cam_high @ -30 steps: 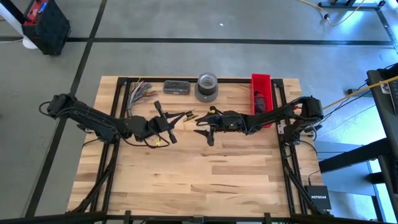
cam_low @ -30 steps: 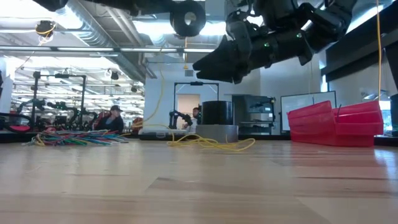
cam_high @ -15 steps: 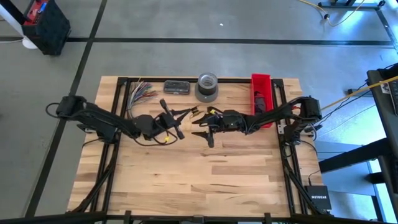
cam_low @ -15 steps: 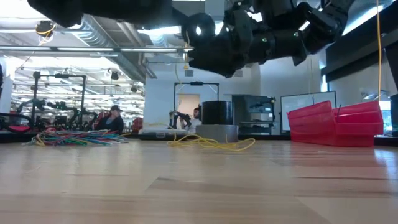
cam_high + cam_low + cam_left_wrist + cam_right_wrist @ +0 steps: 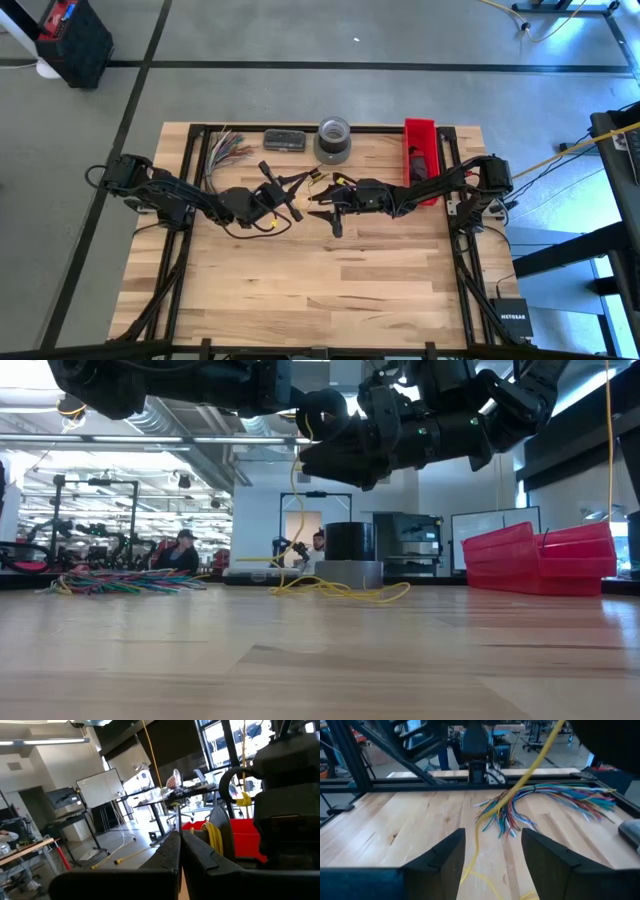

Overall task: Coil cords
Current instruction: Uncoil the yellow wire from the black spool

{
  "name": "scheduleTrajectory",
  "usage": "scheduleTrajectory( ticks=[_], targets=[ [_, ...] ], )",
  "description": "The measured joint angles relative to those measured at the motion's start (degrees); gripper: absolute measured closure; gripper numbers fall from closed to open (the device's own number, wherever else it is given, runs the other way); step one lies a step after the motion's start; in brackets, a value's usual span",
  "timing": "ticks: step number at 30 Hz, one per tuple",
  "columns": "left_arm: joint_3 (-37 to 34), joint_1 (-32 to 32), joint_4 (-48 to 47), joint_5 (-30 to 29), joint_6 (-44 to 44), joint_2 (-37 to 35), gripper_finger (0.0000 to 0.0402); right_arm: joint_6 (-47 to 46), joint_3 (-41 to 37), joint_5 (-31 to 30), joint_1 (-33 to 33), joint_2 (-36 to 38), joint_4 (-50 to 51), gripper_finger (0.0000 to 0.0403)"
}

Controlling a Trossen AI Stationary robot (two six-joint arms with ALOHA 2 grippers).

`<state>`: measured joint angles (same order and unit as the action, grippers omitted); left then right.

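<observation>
- The fan of multicoloured wires [image 5: 225, 148] lies untouched at the table's [image 5: 330, 290] 10 o'clock corner, well apart from the work.
- The left gripper [image 5: 283, 190] has swung rightward over the last second. It now hangs above the table at about 11 o'clock from the table's middle, close to the other arm. Its fingers are pinched narrow, and a yellow strand of the cord [image 5: 297, 490] rises from their tips.
- The cord's small round black bundle [image 5: 322, 410] rides up in the air with that gripper and now sits above the right arm's fingers. A strand drops from it to loose loops on the wood near the tape roll [image 5: 333, 140] at 12 o'clock.
- The right gripper [image 5: 318, 200] has barely moved. It is about half open and closing, and the strand passes between its fingers without being gripped.
- The gap has narrowed, so a hand-over or the next wrap looks ready. The slack on the table suggests the coiling is unfinished.
</observation>
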<state>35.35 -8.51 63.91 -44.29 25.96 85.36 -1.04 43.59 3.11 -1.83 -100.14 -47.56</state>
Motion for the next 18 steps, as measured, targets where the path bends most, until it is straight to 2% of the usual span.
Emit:
scheduleTrajectory(
  ticks=[11, 14, 18],
  targets=[
    [0.00, 0.04, -0.23, 0.17, 0.46, -0.02, 0.0402, -0.15, 0.00, 0.41, 0.00, -0.13, -2.88, 0.0258],
    [0.00, 0.04, -0.26, 0.19, 1.12, -0.02, 0.0402, -0.15, 0.00, -0.06, 0.00, -0.13, -3.34, 0.0296],
    [0.00, 0.04, -0.30, 0.20, 1.20, -0.02, 0.0402, -0.15, 0.00, -0.06, 0.00, -0.13, -3.61, 0.0371]
  ],
)
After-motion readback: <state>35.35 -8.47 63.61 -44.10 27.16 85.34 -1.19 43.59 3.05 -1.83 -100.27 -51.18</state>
